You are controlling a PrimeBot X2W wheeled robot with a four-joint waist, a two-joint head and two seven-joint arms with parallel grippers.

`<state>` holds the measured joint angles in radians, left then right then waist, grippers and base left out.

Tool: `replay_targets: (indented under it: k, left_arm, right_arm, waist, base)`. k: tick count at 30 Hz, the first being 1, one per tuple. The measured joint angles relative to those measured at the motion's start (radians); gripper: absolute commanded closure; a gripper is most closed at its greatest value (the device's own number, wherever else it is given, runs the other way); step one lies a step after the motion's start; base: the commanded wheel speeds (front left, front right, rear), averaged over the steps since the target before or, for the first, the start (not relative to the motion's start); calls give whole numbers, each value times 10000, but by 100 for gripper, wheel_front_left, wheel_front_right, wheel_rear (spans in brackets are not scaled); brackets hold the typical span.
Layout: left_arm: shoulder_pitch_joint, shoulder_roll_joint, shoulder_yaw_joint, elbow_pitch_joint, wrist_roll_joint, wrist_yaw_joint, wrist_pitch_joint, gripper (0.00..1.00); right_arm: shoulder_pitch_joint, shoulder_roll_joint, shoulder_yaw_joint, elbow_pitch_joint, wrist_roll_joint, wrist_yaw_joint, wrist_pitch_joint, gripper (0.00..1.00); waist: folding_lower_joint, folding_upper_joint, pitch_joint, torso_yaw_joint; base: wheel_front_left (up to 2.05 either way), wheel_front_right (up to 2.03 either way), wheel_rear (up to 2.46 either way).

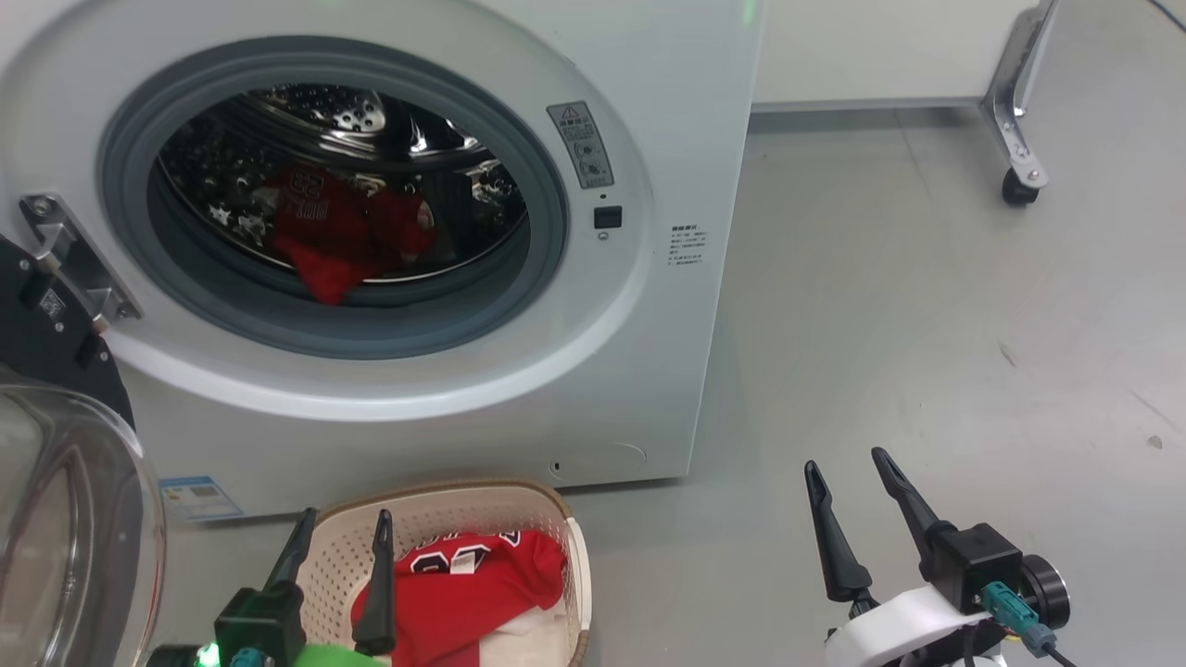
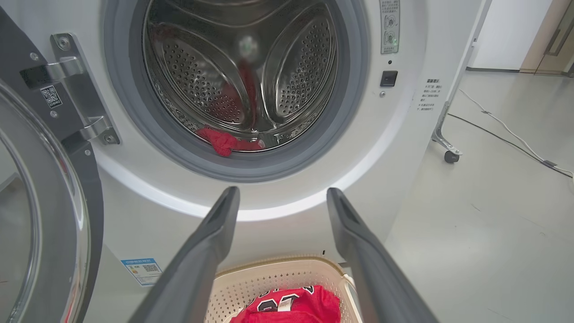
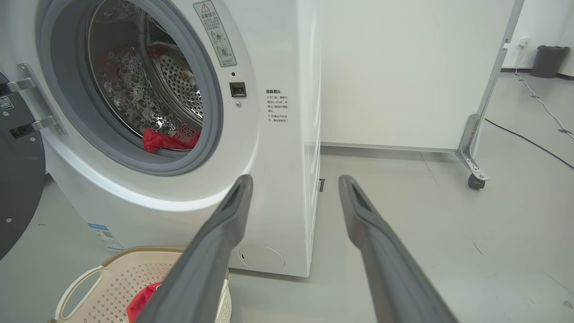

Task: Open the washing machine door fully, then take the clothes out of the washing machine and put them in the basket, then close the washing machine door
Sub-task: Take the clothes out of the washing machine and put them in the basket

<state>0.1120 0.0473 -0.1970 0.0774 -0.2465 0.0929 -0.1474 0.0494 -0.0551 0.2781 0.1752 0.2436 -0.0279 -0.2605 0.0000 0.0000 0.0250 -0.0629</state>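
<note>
Washer door [image 1: 65, 519] is swung wide on its hinge at the machine's left side, glass bowl bulging toward me. Washing machine [image 1: 667, 352] stands on the grey floor [image 1: 927, 324] w/ the drum [image 1: 361, 111] exposed. Clothes are split: one red jersey [image 1: 334, 236] lies low in the drum, just behind the gasket [image 1: 547, 213] lip; a second jersey [image 1: 473, 584], white trim showing, sits in the basket [image 1: 445, 505]. Basket is on the floor just in front of the washer, below the opening. Left claw [image 1: 345, 515] hovers over the basket's left half, fingers spread, nothing in them. Right claw [image 1: 845, 460] hangs over the floor to the basket's right, well apart from it, also spread & empty.
</note>
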Motion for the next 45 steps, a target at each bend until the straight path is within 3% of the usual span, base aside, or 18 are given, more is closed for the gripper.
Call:
replay_targets:
  k: [11, 23, 38, 45]
  left_arm:
    - [-1479, 21, 109, 173, -132, -73, 466, 0]
    - [-4010, 479, 683, 1306, -163, -77, 1482, 0]
    - [-7285, 2207, 1369, 2729, -318, -485, 3735, 0]
    - [-8377, 3131, 1661, 3170, -117, -556, 4449, 0]
  right_arm:
    - [-547, 13, 343, -380, -174, 169, 0, 0]
    - [-1579, 21, 892, -587, -174, 314, -2, 0]
    - [-2958, 17, 1647, -1051, 1041, 320, -2, 0]
    - [-3280, 19, 2008, -1175, 1774, 50, -2, 0]
  waist:
    - [0, 0, 1221, -82]
    - [0, 0, 2810, -659]
    - [0, 0, 4772, -1892]
    - [0, 0, 5405, -2625]
  base:
    - [0, 0, 0]
    - [0, 0, 0]
    - [0, 0, 0]
    - [0, 0, 0]
